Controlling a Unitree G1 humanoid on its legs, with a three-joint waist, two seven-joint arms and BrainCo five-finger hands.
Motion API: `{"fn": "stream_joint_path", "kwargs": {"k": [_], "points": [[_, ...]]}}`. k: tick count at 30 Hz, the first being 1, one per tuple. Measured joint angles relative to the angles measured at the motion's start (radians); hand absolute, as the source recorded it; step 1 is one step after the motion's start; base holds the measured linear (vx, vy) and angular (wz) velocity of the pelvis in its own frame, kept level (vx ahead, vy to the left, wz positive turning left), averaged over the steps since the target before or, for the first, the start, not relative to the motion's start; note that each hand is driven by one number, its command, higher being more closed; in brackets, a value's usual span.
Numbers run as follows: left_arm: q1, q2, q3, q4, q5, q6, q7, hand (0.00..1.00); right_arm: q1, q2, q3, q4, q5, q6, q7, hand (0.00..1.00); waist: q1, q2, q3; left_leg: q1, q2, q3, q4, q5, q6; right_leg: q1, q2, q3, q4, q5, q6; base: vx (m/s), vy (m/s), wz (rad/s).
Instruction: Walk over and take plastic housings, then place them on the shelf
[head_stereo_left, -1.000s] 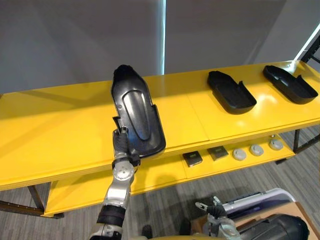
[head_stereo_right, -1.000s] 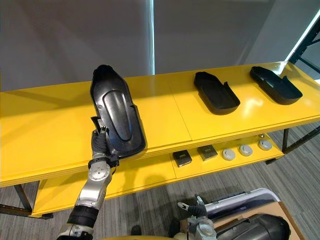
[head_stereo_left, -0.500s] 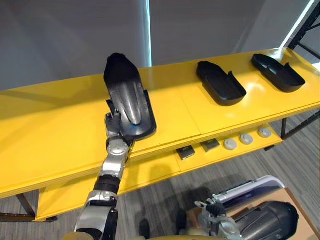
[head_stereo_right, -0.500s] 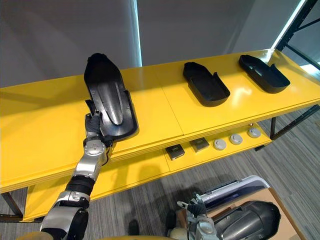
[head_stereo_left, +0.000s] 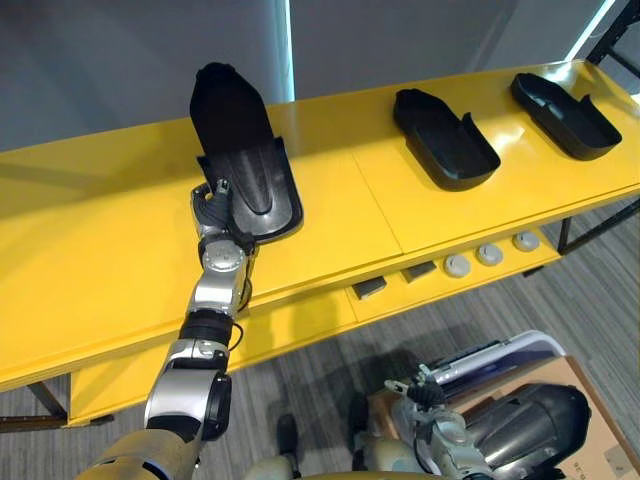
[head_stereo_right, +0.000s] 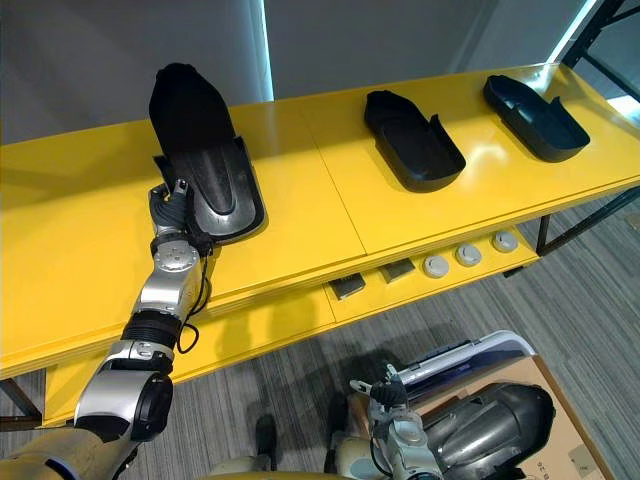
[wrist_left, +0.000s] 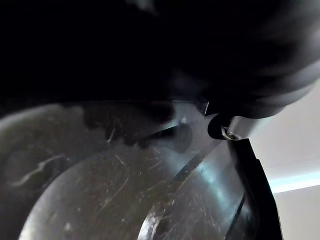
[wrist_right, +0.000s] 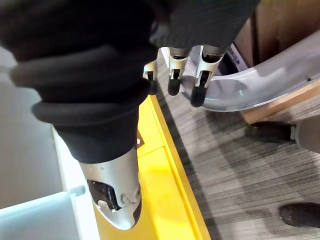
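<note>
Left eye view, far left: the left hand (head_stereo_left: 212, 203) reaches up over the near edge of a long yellow two-level shelf (head_stereo_left: 90, 250). Its fingers are opening at the near rim of a long black plastic housing with a glossy raised rib down its middle (head_stereo_left: 245, 165). This housing is over the top board, left of the board's seam, and runs lengthwise away from the robot. Its near end sits low by the hand and its rounded far end tips upward. I cannot tell whether its underside touches the board. In the left wrist view the housing's scratched dark surface lies right against the camera, with one dark fingertip (wrist_left: 227, 131) at its edge.

Right of the seam, a second black housing, a hollow tub with a notched side wall (head_stereo_left: 445, 138), lies on the top board, open side up. Well apart to its right, near the board's end, a third black housing of the same kind (head_stereo_left: 565, 100) also lies open side up.

On the lower yellow level are a small dark square block (head_stereo_left: 369, 288) and a second dark block (head_stereo_left: 419, 271) near it. Right of them are three round grey discs (head_stereo_left: 489, 254) in a row.

At lower right, the right hand (head_stereo_left: 425, 398) hangs low above the grey carpet floor (head_stereo_left: 320, 370). Its fingers (wrist_right: 173, 80) are loose and hold nothing. Beside it a pale grey curved plastic panel (wrist_right: 270, 82) rests against a brown cardboard box (head_stereo_left: 600, 420).
</note>
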Motion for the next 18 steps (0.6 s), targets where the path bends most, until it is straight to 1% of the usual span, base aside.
{"fn": "stream_joint_path", "kwargs": {"k": [8, 10, 18], "points": [[0.002, -0.004, 0.002, -0.008, 0.008, 0.000, 0.004, 0.00, 0.000, 0.001, 0.000, 0.001, 0.000, 0.000, 0.000, 0.00, 0.000, 0.005, 0.003, 0.002, -0.003, -0.003, 0.000, 0.004, 0.006, 0.004, -0.003, -0.003, 0.001, 0.000, 0.000, 0.01, 0.018, 0.01], [0.031, -0.009, 0.004, -0.052, 0.008, 0.000, 0.023, 0.00, 0.000, 0.002, 0.000, 0.001, 0.000, 0.000, 0.000, 0.00, 0.000, 0.005, 0.003, 0.006, -0.004, -0.003, 0.000, 0.004, 0.006, 0.008, -0.003, -0.003, 0.001, 0.000, 0.000, 0.01, 0.040, 0.00], [0.135, -0.046, 0.008, -0.163, 0.005, -0.002, 0.040, 0.00, 0.003, 0.002, 0.000, 0.002, 0.001, 0.000, 0.001, 0.00, 0.000, 0.006, 0.004, 0.020, -0.002, -0.007, 0.000, 0.004, 0.006, 0.025, -0.002, -0.005, 0.000, -0.001, 0.001, 0.00, 0.008, 0.01]]}}
